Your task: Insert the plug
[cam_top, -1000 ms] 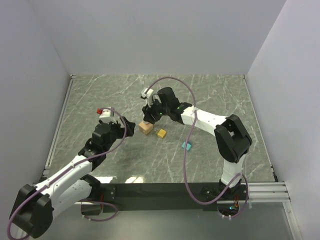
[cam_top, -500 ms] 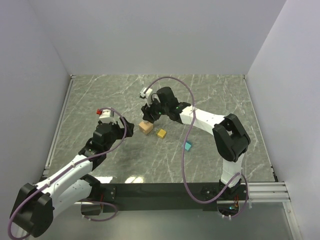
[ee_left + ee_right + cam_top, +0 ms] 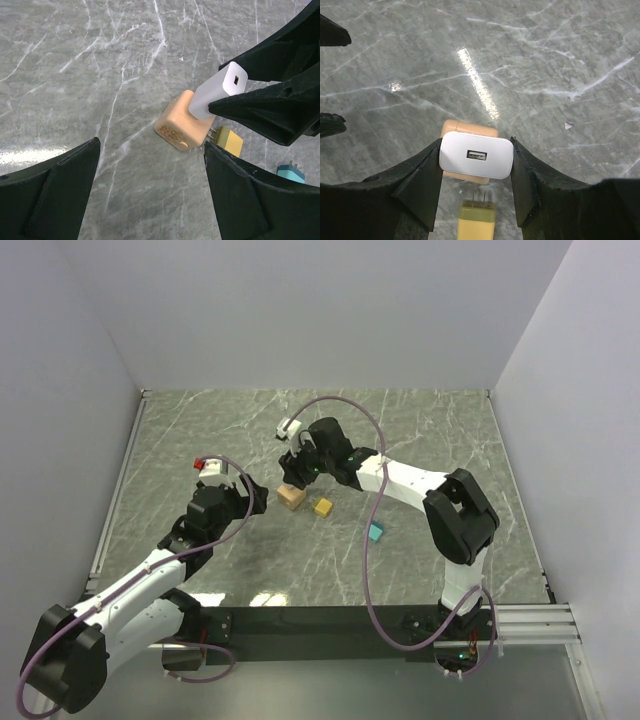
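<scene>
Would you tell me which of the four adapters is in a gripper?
The white adapter, held by the right gripper; the peach, yellow and teal ones lie free.

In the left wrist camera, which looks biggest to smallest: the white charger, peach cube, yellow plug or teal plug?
Largest: peach cube and white charger, about alike; unsure, since the charger may be nearer.
Then yellow plug.
Smallest: teal plug, partly hidden.

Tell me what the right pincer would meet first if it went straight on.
Likely the peach cube, just beyond the white charger held in the right pincer; their gap is unclear.
</scene>
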Tool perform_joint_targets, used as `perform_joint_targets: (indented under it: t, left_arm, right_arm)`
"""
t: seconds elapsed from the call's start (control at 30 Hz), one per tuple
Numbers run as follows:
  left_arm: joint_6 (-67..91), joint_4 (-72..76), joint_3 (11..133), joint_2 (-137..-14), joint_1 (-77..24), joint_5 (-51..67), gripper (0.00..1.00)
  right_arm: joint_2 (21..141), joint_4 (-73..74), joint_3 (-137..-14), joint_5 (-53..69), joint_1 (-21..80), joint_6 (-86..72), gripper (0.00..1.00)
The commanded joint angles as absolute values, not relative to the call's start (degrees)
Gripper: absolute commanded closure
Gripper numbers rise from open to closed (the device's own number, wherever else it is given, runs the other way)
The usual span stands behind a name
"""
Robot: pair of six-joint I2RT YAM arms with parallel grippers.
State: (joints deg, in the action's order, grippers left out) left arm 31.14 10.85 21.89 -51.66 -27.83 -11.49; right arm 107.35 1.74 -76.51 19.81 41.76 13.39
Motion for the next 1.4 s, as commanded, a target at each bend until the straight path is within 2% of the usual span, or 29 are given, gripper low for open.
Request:
perform_joint_targets:
  t: [0.0,0.6,1.37]
  left_arm:
    - [31.7,11.6,23.9,-51.5,-27.5,-11.8,0.10]
    - [31.6,11.8,23.8,-51.3,-27.5,-11.4,0.10]
    - [31.6,11.4,23.2,-50.0,-27.5,-11.3,0.10]
  right_arm:
    - [106.7,0.6,-76.9,17.6,42.3,13.3,1.00]
    - [103.0,-5.0,-67.0,14.6,43.9,13.9,1.00]
    - [109.4,-0.4,-69.2,11.7,45.6,15.2,1.00]
